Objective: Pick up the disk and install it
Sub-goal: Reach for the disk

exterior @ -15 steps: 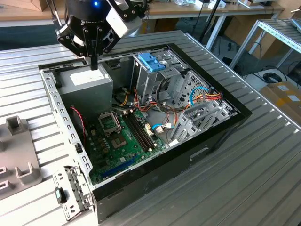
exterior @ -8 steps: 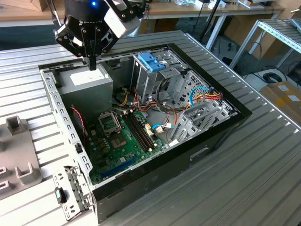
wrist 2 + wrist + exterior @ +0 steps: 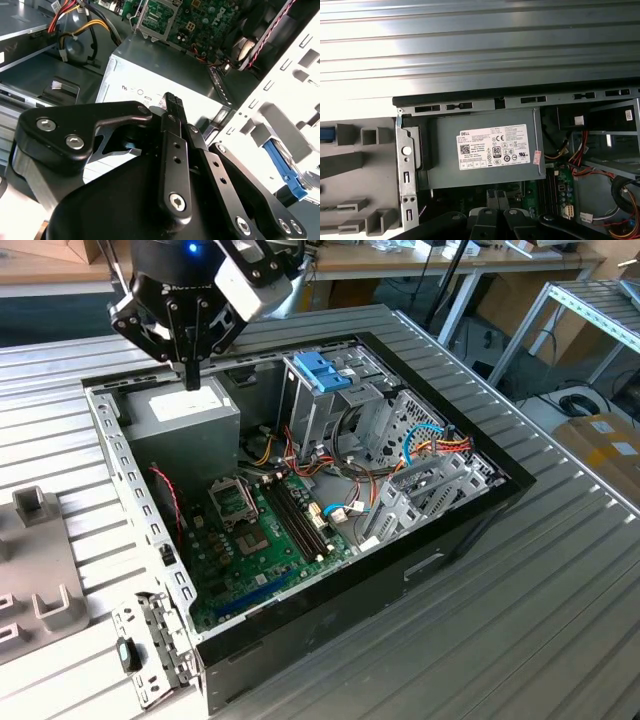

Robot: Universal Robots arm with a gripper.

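My gripper [image 3: 192,375] is closed and empty above the grey box [image 3: 180,415]. The disk [image 3: 282,170], I think, stands blue-edged in the rack [image 3: 365,165]. It is probably stiff and fragile, so grip the frame sides.

Three cameras, one open computer case [image 3: 400,590].
Our exterior view looks down aslant from farther off; both wrist views sit close over the power supply [image 3: 485,150], which all three share.

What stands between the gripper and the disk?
The case's side wall: the gripper, fingers shut, is over the grey box inside the case, while the disk's blue edge lies in the fixture outside it.
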